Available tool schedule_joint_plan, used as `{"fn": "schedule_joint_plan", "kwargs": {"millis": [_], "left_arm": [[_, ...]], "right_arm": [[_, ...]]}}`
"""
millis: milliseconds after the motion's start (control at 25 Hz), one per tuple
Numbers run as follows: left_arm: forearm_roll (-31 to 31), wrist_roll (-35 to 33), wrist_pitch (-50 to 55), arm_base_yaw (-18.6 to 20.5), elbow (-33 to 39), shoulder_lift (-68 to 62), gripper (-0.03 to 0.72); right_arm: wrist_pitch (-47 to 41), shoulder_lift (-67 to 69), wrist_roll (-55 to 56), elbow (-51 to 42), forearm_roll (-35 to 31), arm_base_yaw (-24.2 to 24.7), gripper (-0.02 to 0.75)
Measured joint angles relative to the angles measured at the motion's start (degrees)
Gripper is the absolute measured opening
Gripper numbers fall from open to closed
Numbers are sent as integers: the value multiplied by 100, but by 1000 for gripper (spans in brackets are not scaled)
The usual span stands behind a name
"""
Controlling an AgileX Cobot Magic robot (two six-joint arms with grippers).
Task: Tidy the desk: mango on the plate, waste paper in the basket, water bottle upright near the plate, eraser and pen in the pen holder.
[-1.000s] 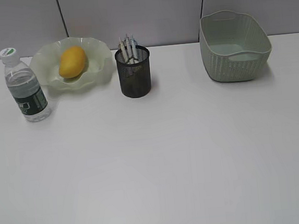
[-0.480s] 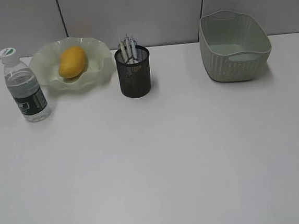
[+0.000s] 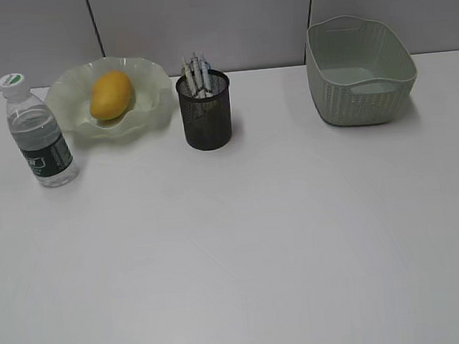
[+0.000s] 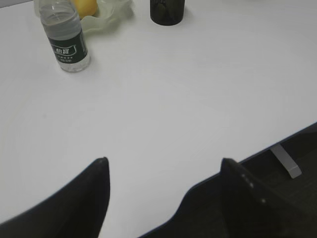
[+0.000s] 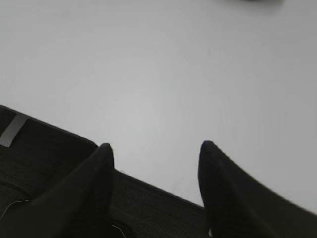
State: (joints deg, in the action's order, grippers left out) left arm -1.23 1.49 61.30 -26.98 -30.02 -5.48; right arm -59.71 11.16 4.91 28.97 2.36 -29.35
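We see the water bottle (image 3: 39, 132) upright left of the plate (image 3: 149, 94), its dark green label's white print unreadable. Left gripper (image 4: 163, 166) and right gripper (image 5: 156, 148) fingers spread wide, holding nothing.

Right hand (image 5: 156, 153) open, empty, fingers (image 5: 101, 173) apart over near edge of desk (image 5: 163, 74).

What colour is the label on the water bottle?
Dark green with white print, on the water bottle; the left wrist view shows it best.
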Motion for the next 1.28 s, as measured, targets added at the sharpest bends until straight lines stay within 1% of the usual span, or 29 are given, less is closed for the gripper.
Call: {"fn": "schedule_joint_plan", "kwargs": {"millis": [320,440,560,720,920,1040,1160,1280], "left_arm": [[2,0,-12,38,0,0,517],[7,0,-12,156,0,0,509],[7,0,-12,398,0,0,501],[7,0,-12,915,0,12,501],[7,0,-12,1763,0,98,501],[7,0,-12,2151,0,340,496],[7,0,-10,2416,0,575,484],[7,0,-17,2545,5,587,479]], "right_arm": [[6,-12,-24,0,-6,0,438],[6,-101,-24,-4,-8,0,438],[-1,-135,-24,-6,-13,128,438],[5,-315,-24,-6,-20,750,438],[5,-742,-29,-6,-20,1673,437],[-2,-949,-29,-6,-26,2175,437],[3,-1125,-29,-6,-26,2451,436],[3,-1162,-29,-11,-36,2490,436]]}}
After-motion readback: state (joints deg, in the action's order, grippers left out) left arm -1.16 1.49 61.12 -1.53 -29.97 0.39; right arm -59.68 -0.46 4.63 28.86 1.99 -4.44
